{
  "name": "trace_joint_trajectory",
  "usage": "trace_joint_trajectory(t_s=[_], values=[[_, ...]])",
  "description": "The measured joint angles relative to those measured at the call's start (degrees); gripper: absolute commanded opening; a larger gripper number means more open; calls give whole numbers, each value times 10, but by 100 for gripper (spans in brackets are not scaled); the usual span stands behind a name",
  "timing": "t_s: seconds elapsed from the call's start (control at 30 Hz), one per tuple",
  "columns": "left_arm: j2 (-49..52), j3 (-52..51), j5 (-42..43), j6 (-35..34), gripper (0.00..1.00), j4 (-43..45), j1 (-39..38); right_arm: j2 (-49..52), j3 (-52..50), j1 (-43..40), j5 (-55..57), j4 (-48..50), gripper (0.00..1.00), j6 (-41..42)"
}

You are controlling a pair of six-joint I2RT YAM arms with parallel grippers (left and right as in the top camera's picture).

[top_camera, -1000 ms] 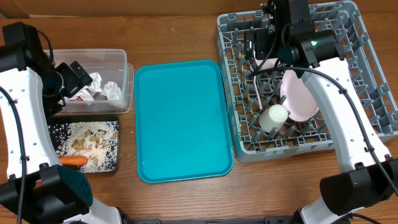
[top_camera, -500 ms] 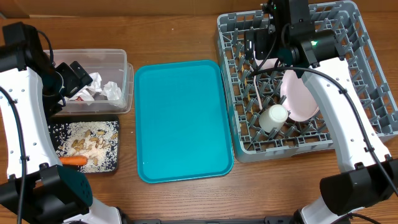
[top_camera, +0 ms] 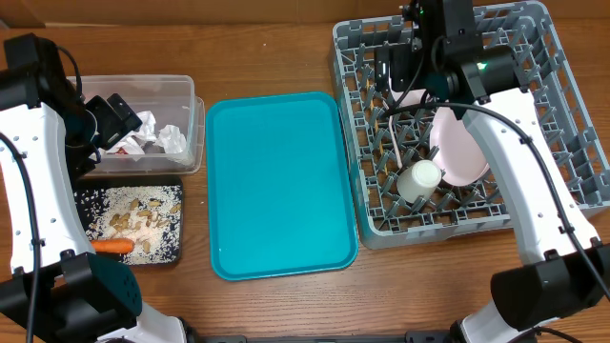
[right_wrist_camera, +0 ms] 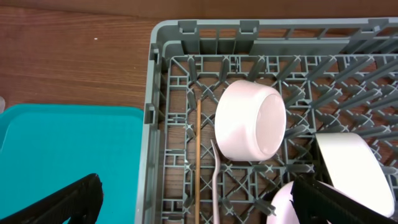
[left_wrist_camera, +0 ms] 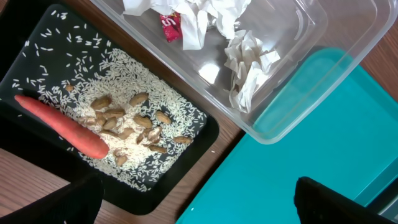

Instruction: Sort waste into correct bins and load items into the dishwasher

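Observation:
My left gripper is open and empty, above the clear tub that holds crumpled napkins and a red wrapper. The black tray holds the carrot and nut and grain scraps. My right gripper is open and empty over the grey dish rack. In the rack are a bowl, a second bowl, the plate, a cup, the wooden stick and the fork.
The teal tray lies bare between the bins and the rack. The clear tub sits behind the black tray at the left. Brown wooden table all around.

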Motion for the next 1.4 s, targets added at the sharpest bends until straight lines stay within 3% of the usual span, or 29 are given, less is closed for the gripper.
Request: trace_joint_trajectory(t_s=[0.23, 0.57, 0.7, 0.83, 1.03, 1.4], values=[[0, 0, 0, 0, 100, 0, 0, -107, -1, 0, 0, -3, 100, 0], [0, 0, 0, 0, 100, 0, 0, -382, -5, 0, 13, -2, 100, 0], [0, 0, 0, 0, 100, 0, 0, -480, -65, 0, 13, 2, 100, 0], [0, 0, 0, 0, 100, 0, 0, -584, -178, -3, 14, 14, 100, 0], [0, 0, 2, 0, 100, 0, 0, -738, -403, -43, 16, 110, 100, 7], [0, 0, 4, 0, 100, 0, 0, -955, -779, -117, -30, 404, 100, 15]])
